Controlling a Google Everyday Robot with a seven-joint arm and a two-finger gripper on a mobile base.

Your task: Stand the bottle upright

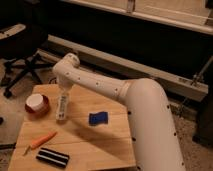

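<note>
The bottle [61, 109], slim and white, stands almost upright on the left part of the wooden table [95, 145], its top leaning slightly right. My gripper [64, 94] comes straight down from the white arm's bend and is shut on the bottle's upper end. The bottle's lower end rests on or just above the tabletop; I cannot tell which. Its cap is hidden by the gripper.
A red-and-white bowl [36, 104] sits just left of the bottle. A blue object [98, 118] lies to its right, an orange carrot-shaped item [41, 141] and a black striped object [52, 157] lie near the front edge. An office chair [20, 55] stands beyond the table's left side.
</note>
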